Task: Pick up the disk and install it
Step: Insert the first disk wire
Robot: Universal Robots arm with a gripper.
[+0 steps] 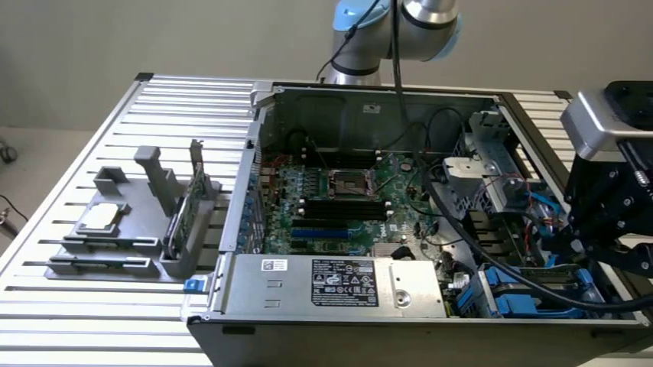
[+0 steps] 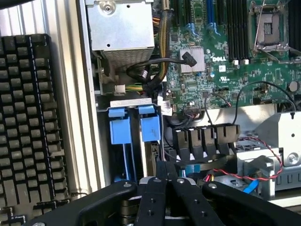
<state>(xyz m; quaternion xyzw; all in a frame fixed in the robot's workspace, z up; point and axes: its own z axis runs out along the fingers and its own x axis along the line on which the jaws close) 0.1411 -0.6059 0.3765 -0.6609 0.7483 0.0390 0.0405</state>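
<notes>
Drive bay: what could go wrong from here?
1. The gripper hangs right over the blue drive carriers; a slightly off descent could jam against them.
2. Loose red-and-black wires beside the bay could snag.
3. The arm's black cable drapes into the case over the motherboard and might catch on components.

The worktop (image 1: 82, 138) is ribbed bare aluminium with a dull shine. The computer case (image 1: 306, 115) is matt grey sheet metal, and so is its power supply (image 1: 337, 287), which carries a printed black label. The motherboard (image 2: 225, 75) is green lacquered board. The drive carriers (image 2: 150, 125) are smooth blue plastic. The gripper (image 2: 167, 165) is matt black with shiny screws.
</notes>
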